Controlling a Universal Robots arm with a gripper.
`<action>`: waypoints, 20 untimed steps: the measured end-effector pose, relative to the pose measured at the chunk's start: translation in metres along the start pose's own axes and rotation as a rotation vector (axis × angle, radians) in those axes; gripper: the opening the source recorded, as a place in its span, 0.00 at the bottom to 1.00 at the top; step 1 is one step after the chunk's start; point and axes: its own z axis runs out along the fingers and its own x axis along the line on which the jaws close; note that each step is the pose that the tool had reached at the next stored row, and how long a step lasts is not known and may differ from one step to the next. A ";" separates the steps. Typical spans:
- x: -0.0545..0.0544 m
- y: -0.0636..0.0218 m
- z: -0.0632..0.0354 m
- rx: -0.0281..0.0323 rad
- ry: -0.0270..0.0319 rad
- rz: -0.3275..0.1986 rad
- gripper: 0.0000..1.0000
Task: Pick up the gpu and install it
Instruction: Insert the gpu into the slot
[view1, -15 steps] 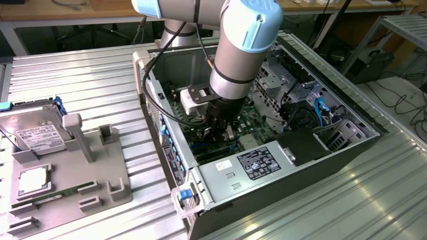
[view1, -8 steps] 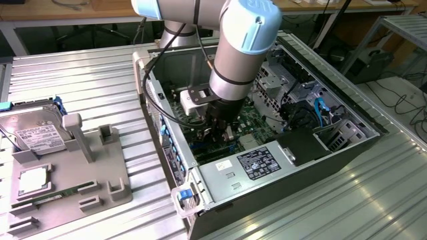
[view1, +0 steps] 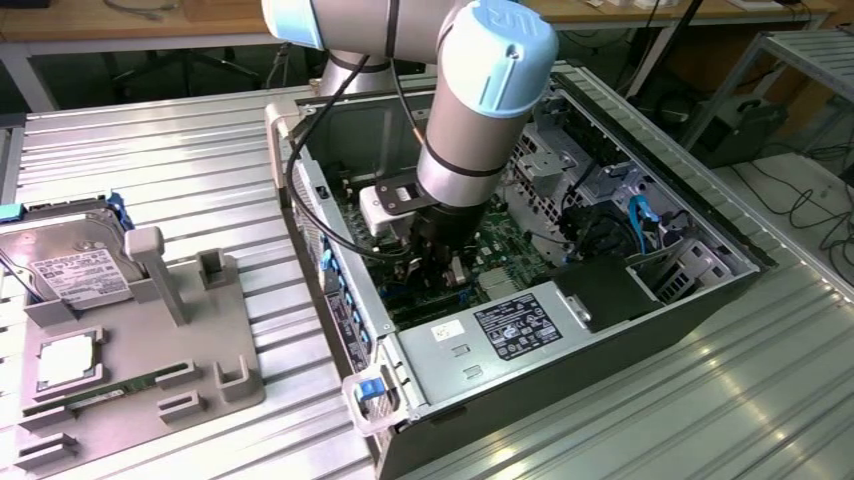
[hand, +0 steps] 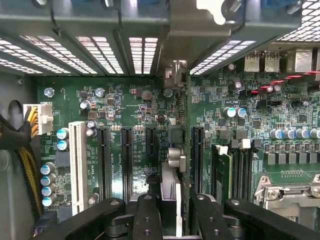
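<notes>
Inside the open computer case (view1: 694, 290), at the motherboard:

Gripper (view1: 441, 262): lowered straight down into the case from the arm; in the wrist view (hand: 170, 210) its dark fingers (hand: 147, 220) stand partly closed, narrow, on either side of a thin card seen edge-on.

Gpu (hand: 174, 175): held between the fingers, on edge, directly over the motherboard's slot rows; in the exterior view it hangs below the gripper near the case's middle (view1: 458, 272).

Why held so: judged, the card is gripped by its upper edge so that its lower contact edge can meet a slot squarely; the narrow grip suits a thin board.

Long axis of the gpu: runs along the 12-to-6 line of the wrist view, parallel to the black expansion slots (hand: 126, 162); its pale metal bracket end points to 12 o'clock, toward the case's vented rear wall (hand: 100, 50).

Seating: cannot tell whether the card's edge is already in a slot or just above it.

Neighbouring slots: white slot (hand: 77, 165) at 9 o'clock of the card; memory sockets (hand: 240, 170) at 3 o'clock.

Parts tray (view1: 200, 350): at 9 o'clock of the case in the exterior view, well apart; hard drive (view1: 74, 265) and a green memory stick (view1: 127, 388) rest in its holders, placed there for picking.

Power supply (view1: 514, 330): at 6 o'clock of the gripper, inside the case.
</notes>
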 end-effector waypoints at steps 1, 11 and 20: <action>0.000 0.0000 0.0001 0.0000 0.0000 0.000 0.28; -0.006 0.0001 0.0008 0.0002 0.0159 0.000 0.28; -0.006 0.0001 0.0009 0.0003 0.0157 0.000 0.28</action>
